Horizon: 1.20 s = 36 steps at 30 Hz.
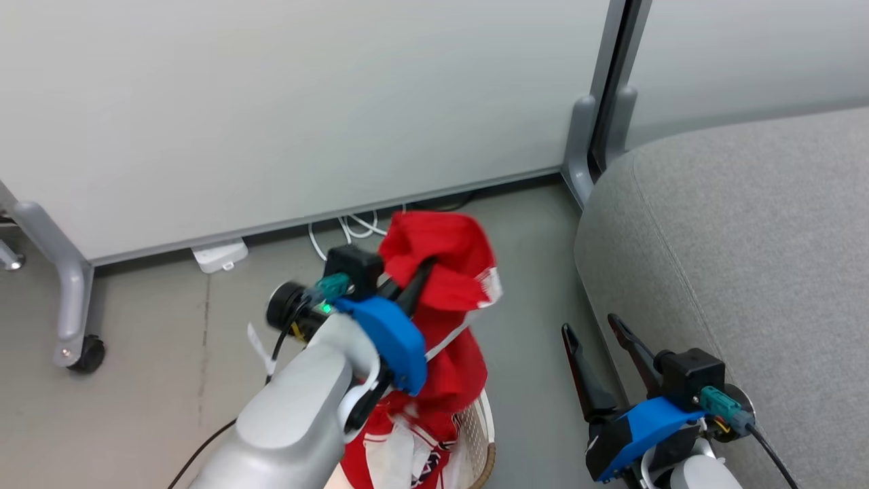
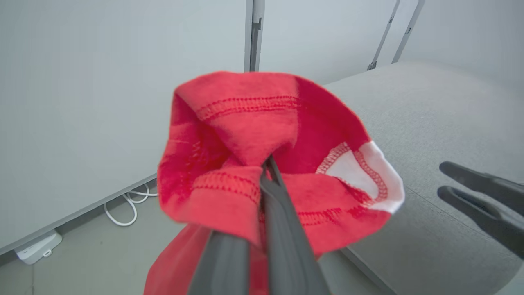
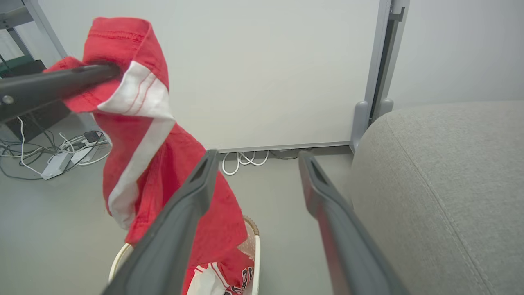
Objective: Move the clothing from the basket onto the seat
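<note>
Head view: left gripper (image 1: pixel 424 268) pinches the red garment (image 1: pixel 441 241), hem trailing in the basket (image 1: pixel 486 435); best lift higher before swinging over the seat (image 1: pixel 747 238); right gripper (image 1: pixel 590 326) gapes empty

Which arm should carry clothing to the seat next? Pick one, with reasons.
Left. The left arm's jaws are shut on the red-and-white fabric garment, lifted from the cream plastic basket; the right arm's jaws stand open and empty beside the large light-grey upholstered seat.
</note>
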Available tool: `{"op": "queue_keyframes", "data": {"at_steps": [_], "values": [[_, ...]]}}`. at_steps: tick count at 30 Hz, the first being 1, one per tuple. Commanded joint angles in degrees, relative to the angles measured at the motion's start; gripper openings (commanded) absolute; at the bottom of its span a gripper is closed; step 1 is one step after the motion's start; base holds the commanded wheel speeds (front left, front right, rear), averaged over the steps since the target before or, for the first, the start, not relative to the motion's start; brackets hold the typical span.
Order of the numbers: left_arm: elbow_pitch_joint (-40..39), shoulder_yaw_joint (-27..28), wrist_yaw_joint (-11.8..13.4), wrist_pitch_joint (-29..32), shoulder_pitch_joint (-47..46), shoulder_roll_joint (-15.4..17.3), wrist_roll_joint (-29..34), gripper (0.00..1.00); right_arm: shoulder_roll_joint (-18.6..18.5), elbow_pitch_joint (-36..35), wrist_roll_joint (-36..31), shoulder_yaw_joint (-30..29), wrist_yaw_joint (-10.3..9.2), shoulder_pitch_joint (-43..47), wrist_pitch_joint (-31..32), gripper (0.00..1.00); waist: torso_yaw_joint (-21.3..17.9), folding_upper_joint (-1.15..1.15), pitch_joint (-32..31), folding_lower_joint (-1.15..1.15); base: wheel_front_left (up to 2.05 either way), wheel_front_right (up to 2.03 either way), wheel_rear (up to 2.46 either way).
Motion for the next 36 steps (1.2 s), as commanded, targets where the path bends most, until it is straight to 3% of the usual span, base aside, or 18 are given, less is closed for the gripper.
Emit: {"op": "queue_keyframes", "data": {"at_steps": [1,13,20,36], "values": [[-1.5,-1.4,0.4,0.2,-1.9,0.2,-1.2,0.00,-0.2,-0.4,0.1,0.3,-0.02,1.1,0.3,1.00,0.5,0.00,-1.3,0.02,0.00,0.00,0.00],[-9.2,-10.2,3.2,-0.6,-12.1,0.2,-10.6,0.00,-0.2,-2.4,0.4,2.1,-0.02,3.5,1.8,1.00,0.1,0.00,-3.2,0.02,0.00,0.00,0.00],[-7.9,-13.6,4.9,-2.1,-13.7,0.2,-13.7,0.00,-0.2,-2.8,0.5,3.2,-0.02,3.8,2.2,1.00,-0.4,0.00,-4.1,0.02,0.00,0.00,0.00],[-5.9,-19.3,5.8,-4.0,-14.0,0.1,-19.3,0.00,-0.1,-4.3,4.2,8.0,-0.02,0.8,4.1,1.00,-1.2,0.00,-5.6,0.02,0.00,0.00,0.00]]}}
